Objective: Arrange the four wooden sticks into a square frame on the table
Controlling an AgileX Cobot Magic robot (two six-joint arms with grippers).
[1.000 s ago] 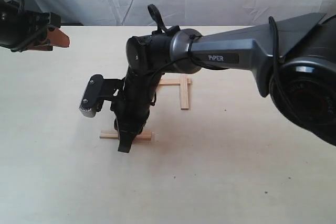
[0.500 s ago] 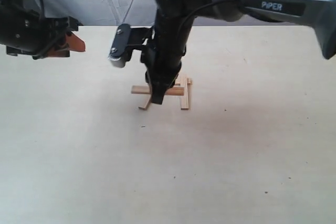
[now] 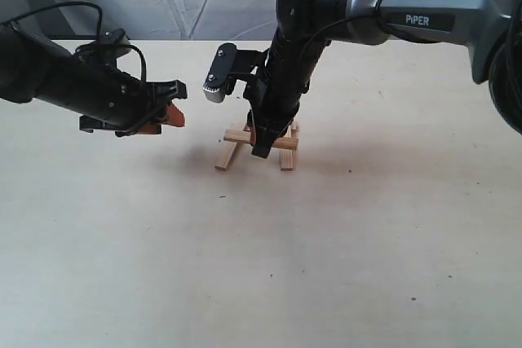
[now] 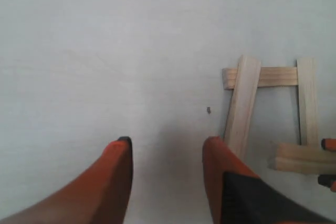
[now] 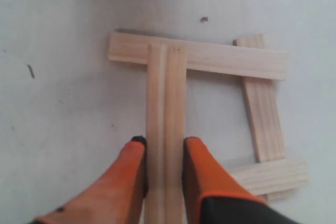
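The fourth stick [image 5: 166,93] is being gripped near its middle by the right jaws. These are being closed on its two long edges, and the orange pads [image 5: 128,179] are bearing against both sides with no gap showing. The stick is being held over the open side of the square frame [image 3: 285,152]. This is judged to be for laying it parallel to the opposite side stick [image 5: 262,108], so that the outline is closed. One end is overlapping the cross stick [image 5: 226,59]. Whether it is resting on that stick or hanging just above it cannot be told.

The other three sticks are lying on the bench [image 3: 367,242], near its middle, as a three-sided outline with overhanging ends. The cross stick is lying over one end of the side stick. The third stick [image 5: 278,176] is meeting the side stick's other end. The point where the third stick and the gripped stick would meet is being hidden by one pad of the right jaws.

The left jaws are being held partly open and empty, near the frame but apart from it. Nothing is being touched by them. This position is judged to be a standby one, clear of the placement yet close enough for steadying the frame if required.
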